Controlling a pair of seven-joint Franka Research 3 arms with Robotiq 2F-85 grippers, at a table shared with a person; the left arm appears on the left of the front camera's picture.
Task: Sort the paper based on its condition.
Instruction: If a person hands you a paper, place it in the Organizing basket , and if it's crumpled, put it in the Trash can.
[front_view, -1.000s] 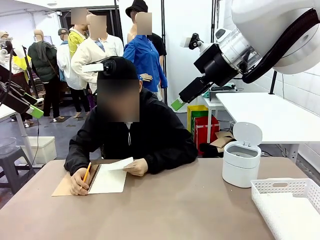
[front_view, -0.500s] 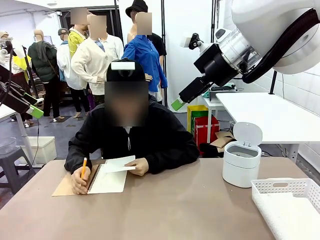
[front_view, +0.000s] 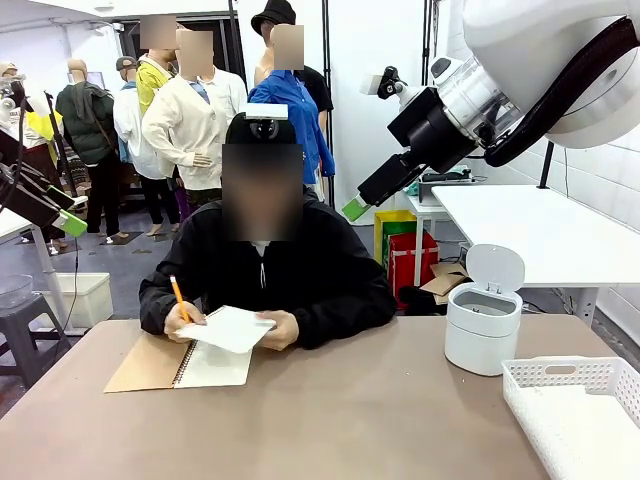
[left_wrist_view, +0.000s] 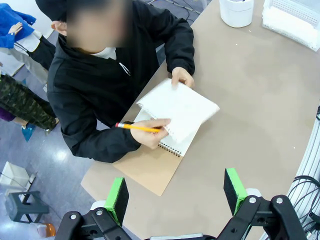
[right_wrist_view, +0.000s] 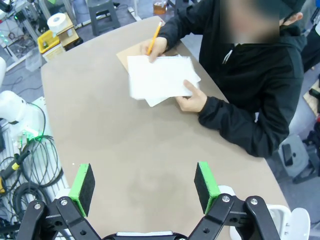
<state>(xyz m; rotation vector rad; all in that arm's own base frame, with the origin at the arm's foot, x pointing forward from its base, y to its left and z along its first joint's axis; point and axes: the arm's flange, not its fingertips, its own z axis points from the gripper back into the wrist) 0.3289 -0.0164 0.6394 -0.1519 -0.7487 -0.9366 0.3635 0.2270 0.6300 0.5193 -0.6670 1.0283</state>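
Note:
The person at the far side holds a smooth white sheet of paper with both hands, lifted just above the open spiral notebook; one hand also grips a yellow pencil. The same sheet lies far beyond my left gripper, which is open and holds nothing. My right gripper is open as well, high over the table, with the sheet well ahead of it. In the front view the right gripper hangs at upper right and the left gripper at the far left edge. The crumpled wad is out of view.
A white lidded bin with its lid up stands at the table's right side. A white slotted basket sits at the near right corner. The brown tabletop in front of the person has the open notebook on it.
The person has lifted the white sheet off the notebook and raised the pencil hand to it. Both arms have stayed still.

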